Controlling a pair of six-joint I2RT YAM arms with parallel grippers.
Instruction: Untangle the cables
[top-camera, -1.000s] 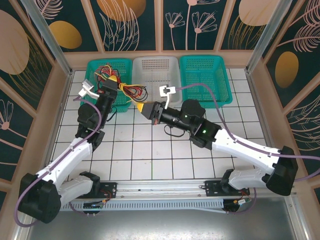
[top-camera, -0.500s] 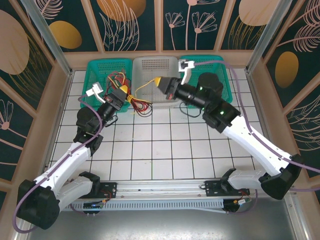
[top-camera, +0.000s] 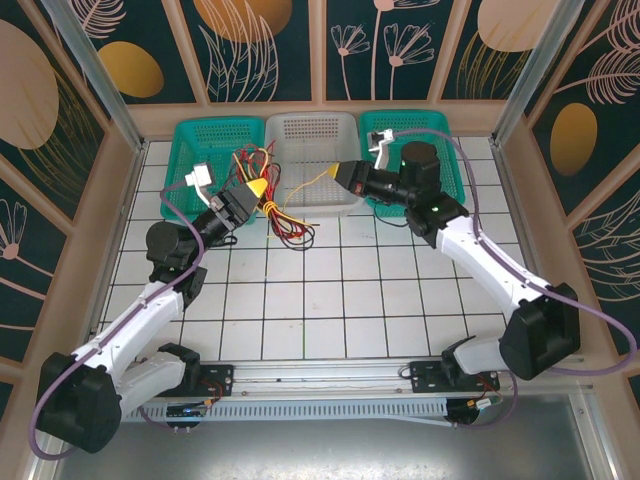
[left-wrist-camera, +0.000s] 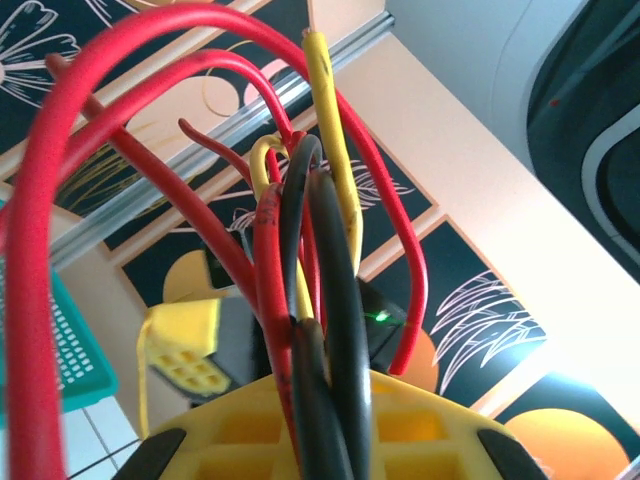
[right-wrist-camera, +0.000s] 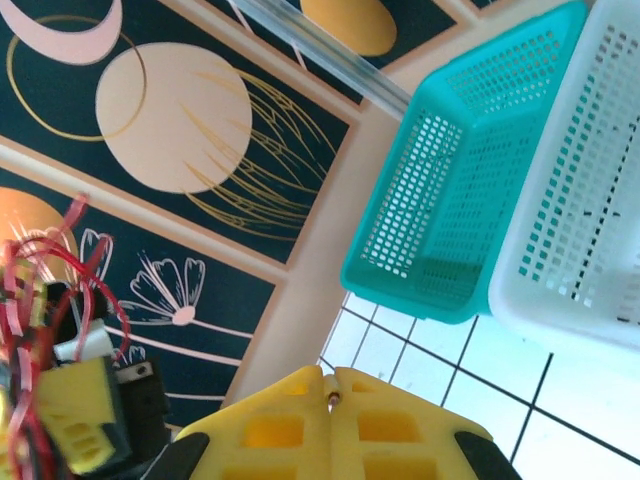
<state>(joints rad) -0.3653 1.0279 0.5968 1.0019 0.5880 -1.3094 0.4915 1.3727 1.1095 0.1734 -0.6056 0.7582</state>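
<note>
Our left gripper (top-camera: 258, 190) is clenched on the cables (top-camera: 287, 220), a bunch of red, yellow and black strands hanging above the table (top-camera: 330, 300) just in front of the white basket (top-camera: 312, 130). Our right gripper (top-camera: 338, 174) is pinched shut on one yellow cable (top-camera: 305, 186), which runs between the two arms.

We judge a snag the main risk. If that strand loops through the others, pulling wider would tighten the tangle or drag its thin end out of the pads (right-wrist-camera: 270, 430).

The cables are thin, glossy and springy, curling in loose arcs. The pads look like soft yellow foam with square pockets, and the basket like stiff perforated plastic.
</note>
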